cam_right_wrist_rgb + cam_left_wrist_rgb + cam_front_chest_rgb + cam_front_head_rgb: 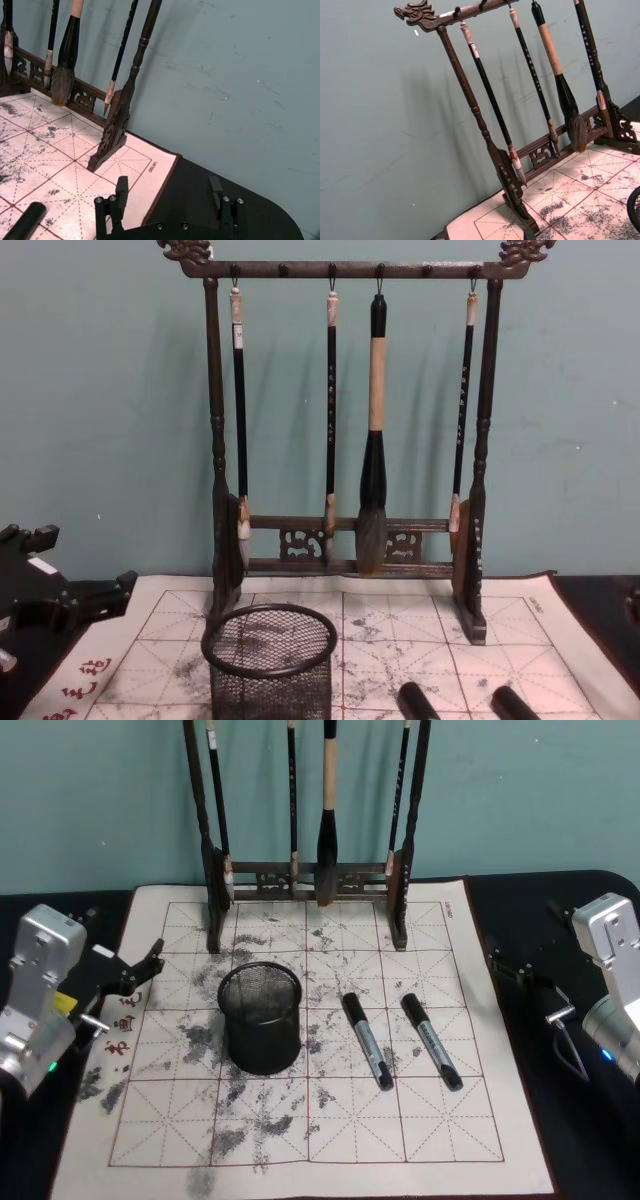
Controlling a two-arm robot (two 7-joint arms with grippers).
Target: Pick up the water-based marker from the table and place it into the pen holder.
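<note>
Two black markers with grey labels lie side by side on the white ink-stained mat (440, 1140), one (368, 1040) nearer the centre and one (432, 1040) further right; their caps show in the chest view (418, 700) (512, 702). The pen holder (260, 1018) (270, 660), a black wire-mesh cup, stands upright just left of them. My left gripper (140, 972) (75, 565) hovers open at the mat's left edge. My right gripper (520, 975) (168, 187) is open over the mat's right edge, with nothing between its fingers.
A tall dark wooden brush rack (310, 880) (345, 565) with several hanging brushes stands at the back of the mat, just behind the pen holder. The dark table (540, 885) extends past the mat on both sides. A teal wall closes the back.
</note>
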